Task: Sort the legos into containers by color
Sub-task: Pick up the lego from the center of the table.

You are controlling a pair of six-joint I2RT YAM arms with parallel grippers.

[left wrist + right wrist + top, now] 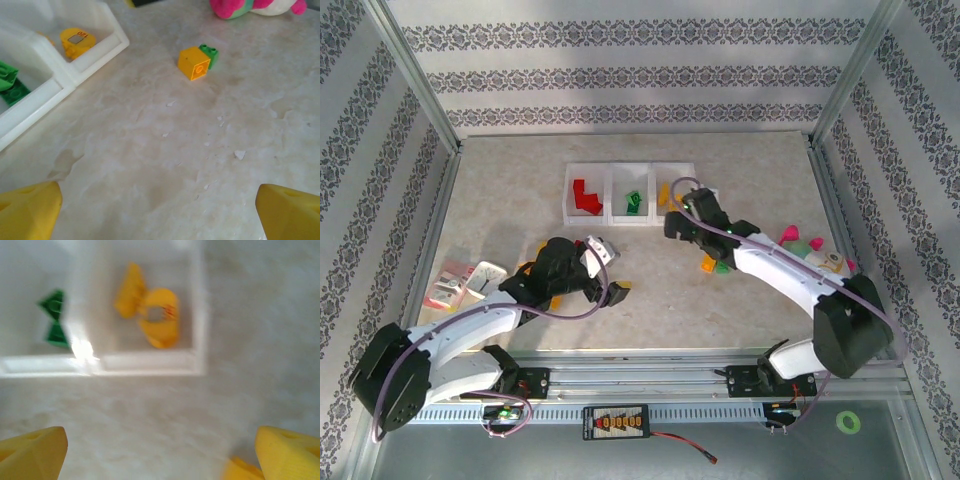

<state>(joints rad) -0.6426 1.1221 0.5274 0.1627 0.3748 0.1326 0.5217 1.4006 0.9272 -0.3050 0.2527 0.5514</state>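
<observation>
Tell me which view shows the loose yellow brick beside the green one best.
Left wrist: the yellow brick sits sharp and unobstructed against the green brick. Top external shows it tiny beside the right arm. Right wrist: a blurred yellow scrap, possibly it.

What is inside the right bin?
Two orange-yellow legos, as far as the blurred right wrist view shows. From above, the right gripper covers part of the bin, so whether anything else lies in there cannot be told.
</observation>
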